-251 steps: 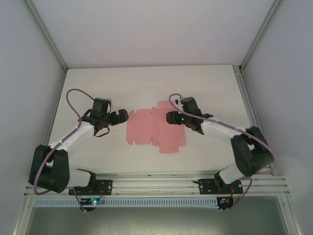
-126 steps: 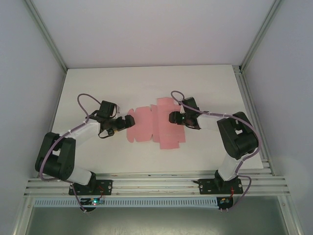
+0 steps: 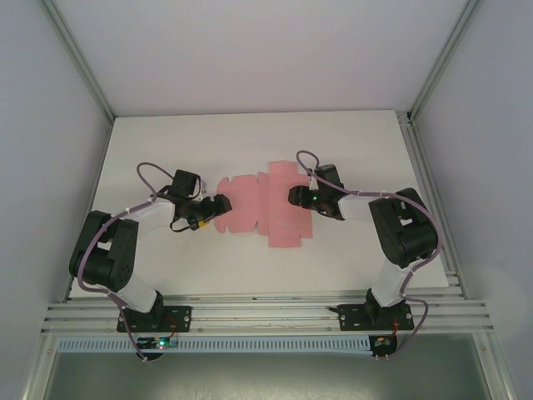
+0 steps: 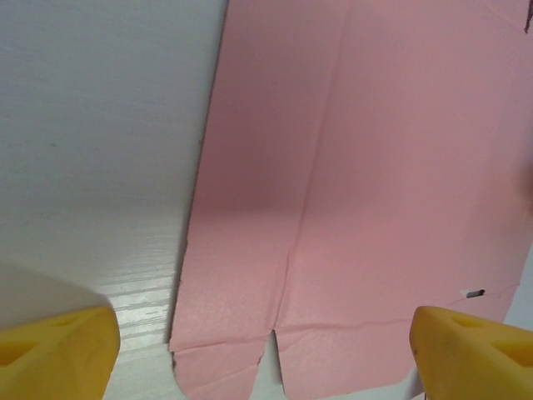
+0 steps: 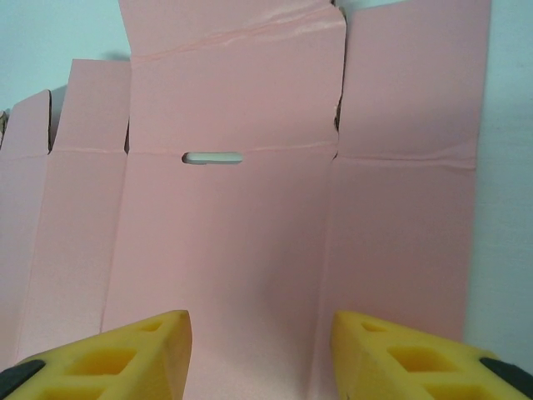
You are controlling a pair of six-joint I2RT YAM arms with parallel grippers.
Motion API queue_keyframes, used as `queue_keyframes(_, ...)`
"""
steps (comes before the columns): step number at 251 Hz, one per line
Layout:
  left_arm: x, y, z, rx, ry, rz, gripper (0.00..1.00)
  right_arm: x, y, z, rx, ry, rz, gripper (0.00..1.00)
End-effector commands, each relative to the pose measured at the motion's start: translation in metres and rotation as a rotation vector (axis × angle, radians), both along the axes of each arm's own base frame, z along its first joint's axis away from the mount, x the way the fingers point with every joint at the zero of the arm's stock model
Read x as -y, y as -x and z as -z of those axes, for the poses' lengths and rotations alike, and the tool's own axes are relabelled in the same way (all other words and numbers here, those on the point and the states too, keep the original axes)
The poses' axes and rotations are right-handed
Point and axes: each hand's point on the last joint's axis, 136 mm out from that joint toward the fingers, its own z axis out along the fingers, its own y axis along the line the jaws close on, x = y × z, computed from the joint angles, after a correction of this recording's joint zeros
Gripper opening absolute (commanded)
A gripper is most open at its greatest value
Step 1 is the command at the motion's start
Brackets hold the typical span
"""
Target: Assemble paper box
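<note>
The paper box is a flat pink die-cut sheet with flaps and creases, lying on the white table. My left gripper is at the sheet's left end, low over the table and open. In the left wrist view its yellow fingertips straddle the sheet's notched end flaps. My right gripper is over the right part of the sheet and open. In the right wrist view its yellow pads stand apart above a panel that has a small slot. Nothing is held.
Grey walls and metal posts enclose the table on three sides. An aluminium rail carrying both arm bases runs along the near edge. Bare white table lies beyond the sheet and along its near side.
My left arm has reached right and come low at the sheet's left end, its jaws narrowing a little. The right arm folded in and lowered. The sheet slid slightly away from the rail.
</note>
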Motion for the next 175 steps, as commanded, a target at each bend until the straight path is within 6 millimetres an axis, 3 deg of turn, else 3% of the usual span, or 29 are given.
queue_keyframes(1,0.028,0.007,0.001,-0.005,0.14,0.079,0.84,0.029,0.073,0.079,-0.342,0.122,0.008,0.52)
queue_keyframes(79,0.045,0.001,-0.015,0.045,0.252,0.127,0.77,0.025,0.076,0.083,-0.36,0.119,-0.01,0.49)
queue_keyframes(175,0.045,-0.006,-0.101,0.373,0.399,0.075,0.75,0.026,0.082,0.089,-0.377,0.13,-0.017,0.48)
